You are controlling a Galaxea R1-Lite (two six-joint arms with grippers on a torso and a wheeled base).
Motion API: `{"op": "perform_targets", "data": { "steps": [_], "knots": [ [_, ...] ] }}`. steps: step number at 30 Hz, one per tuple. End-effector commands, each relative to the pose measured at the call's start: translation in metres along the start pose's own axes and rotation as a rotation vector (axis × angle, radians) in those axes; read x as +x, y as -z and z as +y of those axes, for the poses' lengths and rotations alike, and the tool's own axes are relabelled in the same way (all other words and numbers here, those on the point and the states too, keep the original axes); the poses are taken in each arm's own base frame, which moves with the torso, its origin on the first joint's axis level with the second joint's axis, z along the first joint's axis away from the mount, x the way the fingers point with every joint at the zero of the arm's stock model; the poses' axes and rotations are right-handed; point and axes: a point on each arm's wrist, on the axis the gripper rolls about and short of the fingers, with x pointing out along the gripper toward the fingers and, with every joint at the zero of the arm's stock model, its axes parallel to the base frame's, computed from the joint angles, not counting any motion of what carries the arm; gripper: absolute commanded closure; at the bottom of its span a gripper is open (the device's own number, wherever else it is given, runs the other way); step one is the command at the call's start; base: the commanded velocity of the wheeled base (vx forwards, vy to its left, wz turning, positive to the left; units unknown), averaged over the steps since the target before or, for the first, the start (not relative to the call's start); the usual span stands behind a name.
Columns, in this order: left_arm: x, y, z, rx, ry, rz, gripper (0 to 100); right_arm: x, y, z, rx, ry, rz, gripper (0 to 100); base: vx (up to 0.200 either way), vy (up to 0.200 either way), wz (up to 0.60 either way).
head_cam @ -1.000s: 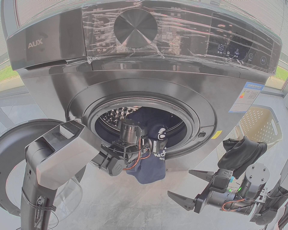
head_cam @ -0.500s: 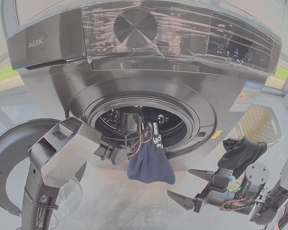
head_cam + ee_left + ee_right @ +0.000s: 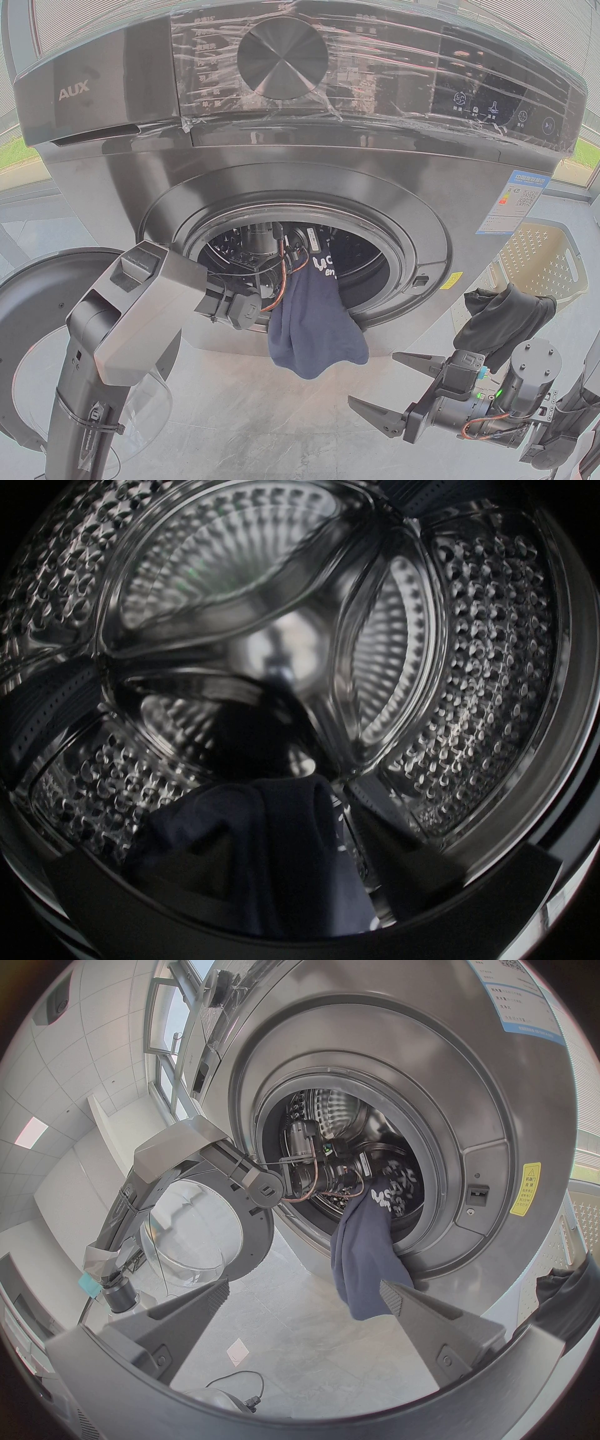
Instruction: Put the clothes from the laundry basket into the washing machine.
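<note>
While the left arm has pushed higher and deeper through the round opening of the dark grey front-loading washing machine over the last second, the navy blue cloth garment with white print has gone with it. Its top end is now lifted into the mouth, and the rest has unfolded to hang over the lower lip of the opening, outside the machine. Judged from that, the piece is only partly in, and most of the fabric still needs feeding into the dimpled steel drum. The left gripper sits just inside the opening, forearm angled up from the lower left and wrist pointing into the drum. Cloth and wrist housing hide its jaws, so whether they clamp the garment cannot be told. The right gripper has not moved. It hovers low over the grey tiled floor, right of the opening, with jaws spread wide and nothing between them, pointing toward the hanging cloth. Behind it, a black garment drapes over the rim of the beige perforated plastic laundry basket, waiting. The round glass door stands swung open at the left.
</note>
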Motion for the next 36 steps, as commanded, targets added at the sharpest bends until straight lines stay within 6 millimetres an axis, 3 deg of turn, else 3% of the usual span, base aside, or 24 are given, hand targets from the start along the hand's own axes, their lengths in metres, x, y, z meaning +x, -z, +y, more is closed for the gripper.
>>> {"op": "perform_targets", "data": {
  "steps": [1,8,15,25,26,33,36],
  "knots": [
    [-0.02,0.003,-0.003,0.004,-0.007,0.117,0,0.0,0.0,0.0,0.0,0.0,0.001,0,0.0,0.0,0.0],
    [-0.069,0.014,-0.006,0.028,0.061,0.393,0,0.0,0.0,0.0,0.0,0.0,0.001,0,0.0,0.0,0.0],
    [-0.073,0.035,-0.007,0.051,0.081,0.456,0,0.0,0.001,0.0,0.0,-0.001,0.003,0,0.0,0.0,0.0],
    [-0.061,0.064,-0.007,0.069,0.09,0.468,0,0.001,0.0,0.0,0.0,-0.001,0.002,0,0.0,0.0,0.0],
    [-0.059,0.065,-0.006,0.068,0.09,0.463,100,0.0,0.0,0.0,0.0,-0.001,0.0,0,0.0,0.0,0.0],
    [-0.051,0.056,-0.01,0.059,0.103,0.408,100,0.002,-0.001,0.0,0.001,-0.002,-0.005,0,0.0,0.0,0.0],
    [-0.041,0.042,-0.014,0.046,0.1,0.333,100,0.002,-0.001,0.0,0.001,-0.002,-0.006,0,0.0,0.0,0.0]
  ]
}}
